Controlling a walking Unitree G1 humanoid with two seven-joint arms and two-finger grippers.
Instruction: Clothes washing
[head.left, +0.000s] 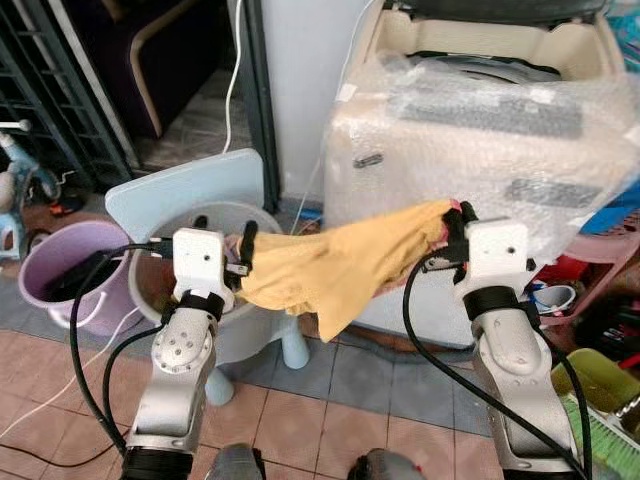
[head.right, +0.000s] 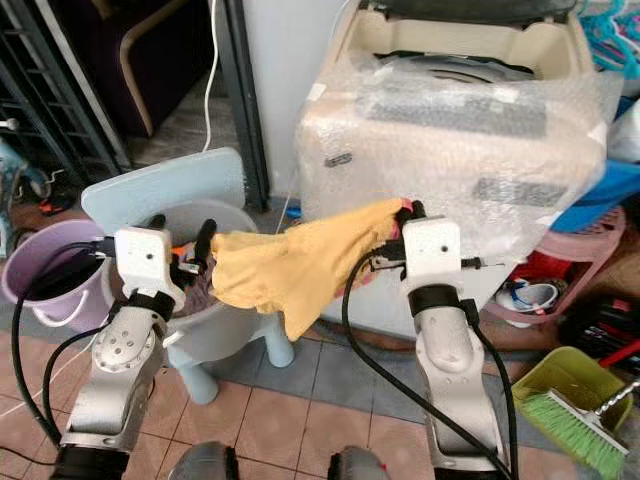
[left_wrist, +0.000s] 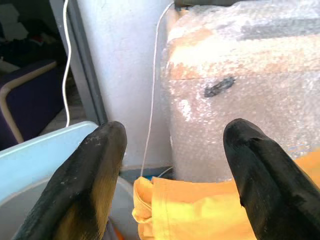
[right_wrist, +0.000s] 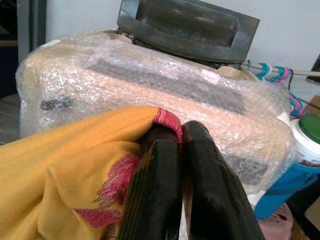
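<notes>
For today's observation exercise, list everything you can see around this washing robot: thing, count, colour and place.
Cloth: one, yellow with red pattern, hanging between the grippers.
Washer: one, cream, bubble-wrapped, ahead on the right.
Basin: one, grey, on the stool, holding clothes.
Stool: one, pale blue, under the basin.
Bucket: one, purple, on the floor, far left.
Brush: one, green, lower right floor.
Left gripper: open, over the basin.
Right gripper: shut on the cloth's edge.

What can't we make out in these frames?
- Washing machine drum: eye views, inside hidden by rim and bubble wrap.
- Grey plastic basin: contents mostly hidden by the yellow cloth and left gripper.
- Purple bucket: dark contents unclear.
</notes>
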